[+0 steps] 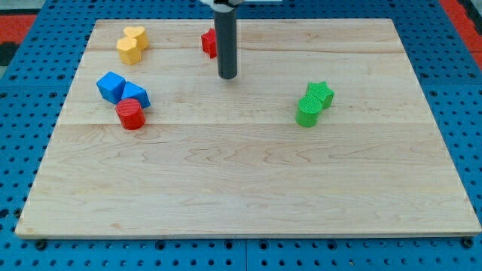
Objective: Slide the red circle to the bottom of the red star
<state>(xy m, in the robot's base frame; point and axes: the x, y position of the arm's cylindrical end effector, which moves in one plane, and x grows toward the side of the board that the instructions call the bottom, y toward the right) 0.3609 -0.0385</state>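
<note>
The red circle [130, 114] stands at the view's left, touching the blue blocks above it. The red star [208, 42] is near the view's top, partly hidden behind the dark rod. My tip [227, 76] rests on the board just below and right of the red star, far to the right and above the red circle.
Two blue blocks [111, 86] [136, 95] sit just above the red circle. Two yellow blocks [131, 44] lie at the top left. A green circle [306, 114] and a green star [321, 93] touch at the right. The wooden board [248, 188] lies on a blue pegboard.
</note>
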